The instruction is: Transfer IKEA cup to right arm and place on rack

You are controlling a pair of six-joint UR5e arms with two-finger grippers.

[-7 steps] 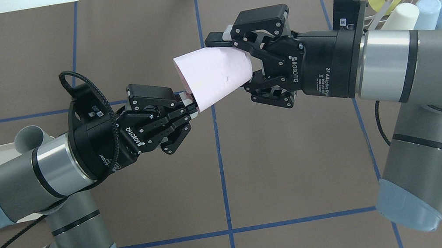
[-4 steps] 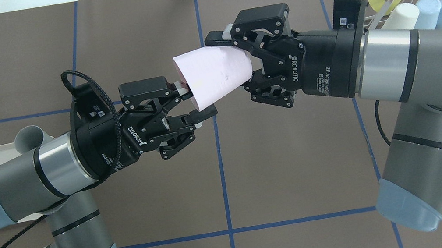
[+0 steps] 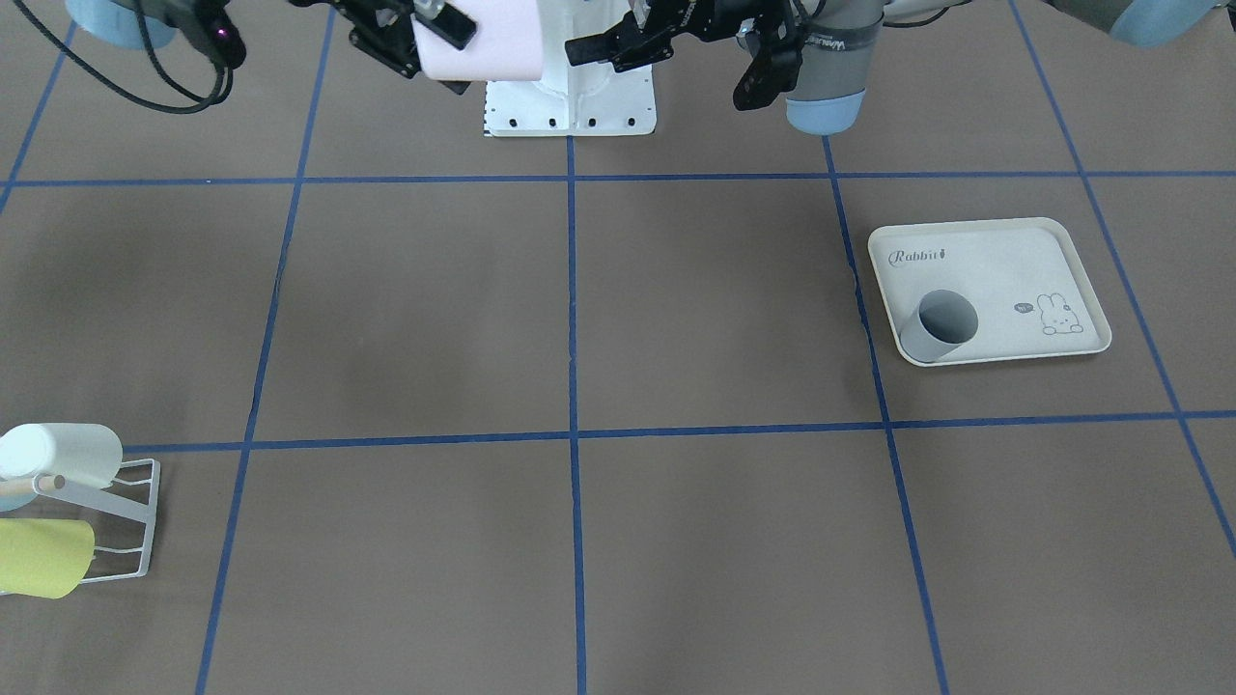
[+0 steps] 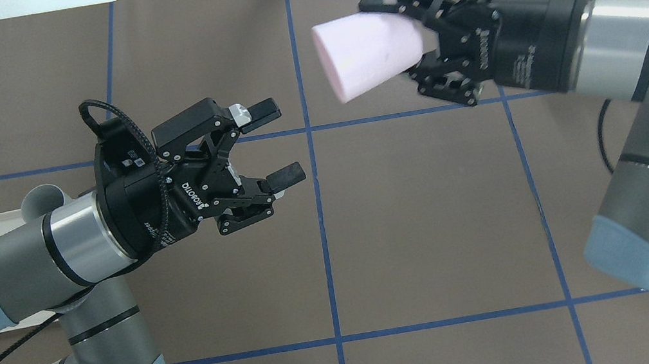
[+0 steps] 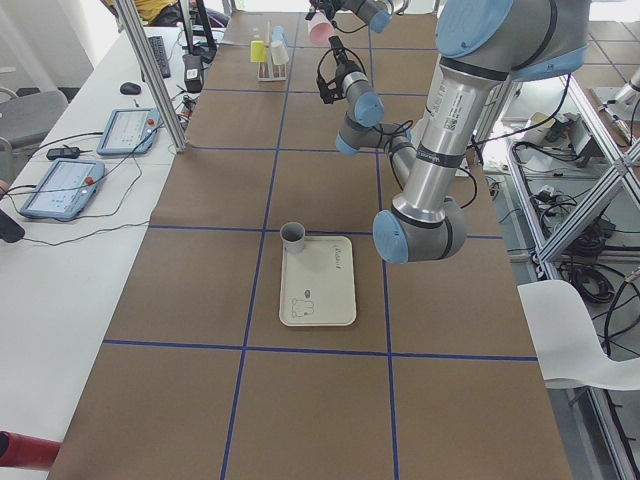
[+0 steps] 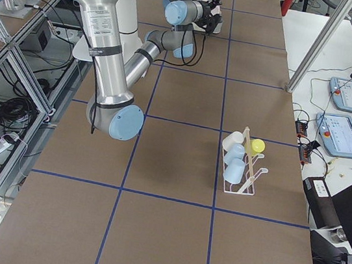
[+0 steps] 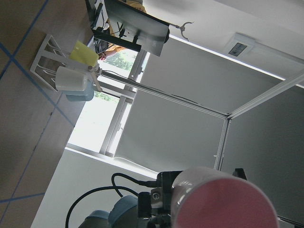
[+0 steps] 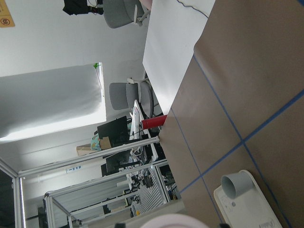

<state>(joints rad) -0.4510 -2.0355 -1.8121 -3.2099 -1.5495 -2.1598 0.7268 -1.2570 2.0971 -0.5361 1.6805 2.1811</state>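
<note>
Right pincer [image 4: 408, 32] is closed on the narrow base end of the pink cup [image 4: 366, 55], one finger above the cup wall and one below it. It holds the cup in the air on its side, wide end pointing left toward the other arm. In the overhead view the cup hangs just right of the centre blue line, over the far part of the surface [image 4: 422, 225].

Left pincer [image 4: 274, 143] is spread wide and holds nothing. It is well apart from the cup, left of the centre line, fingers pointing right.

Rack [image 6: 248, 181] stands on the surface at the far right. It carries a white cup [image 6: 232, 140], a yellow cup [image 6: 257, 145] and two blue cups [image 6: 234, 153] on its prongs.

Cream tray [image 3: 995, 270] lies on the left side of the surface. A grey cup [image 3: 939, 326] stands at one corner of it
</note>
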